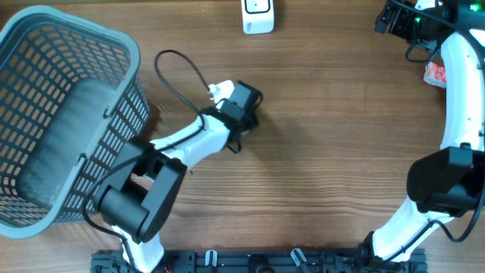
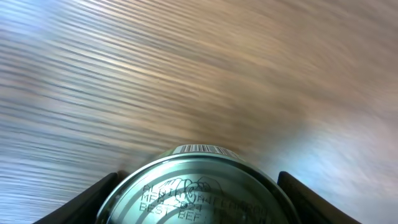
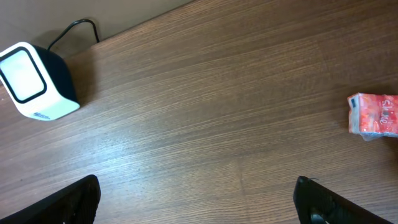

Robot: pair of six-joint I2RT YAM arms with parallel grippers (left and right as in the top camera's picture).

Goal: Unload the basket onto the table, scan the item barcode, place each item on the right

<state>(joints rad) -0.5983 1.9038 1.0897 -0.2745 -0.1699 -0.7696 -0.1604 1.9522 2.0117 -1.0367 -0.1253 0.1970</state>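
Note:
A silver tin can [image 2: 198, 193] fills the bottom of the left wrist view, its stamped lid facing the camera and a strip of barcode [image 2: 199, 149] showing at its upper rim. My left gripper [image 2: 196, 186] is shut on the can, with one dark finger [image 2: 87, 202] against each side. From overhead the left gripper [image 1: 244, 100] sits mid-table and covers the can. The white scanner [image 1: 258, 15] stands at the table's far edge, also seen as a scanner [image 3: 34, 81] with a dark window. My right gripper [image 3: 196, 199] is open over bare wood at the far right [image 1: 398, 19].
A large grey basket [image 1: 125, 45] takes up the left side of the table. A red and white packet [image 1: 436, 73] lies near the right edge, the same packet [image 3: 373, 115] showing ahead of the right fingers. A black cable [image 1: 178, 64] loops behind the left arm.

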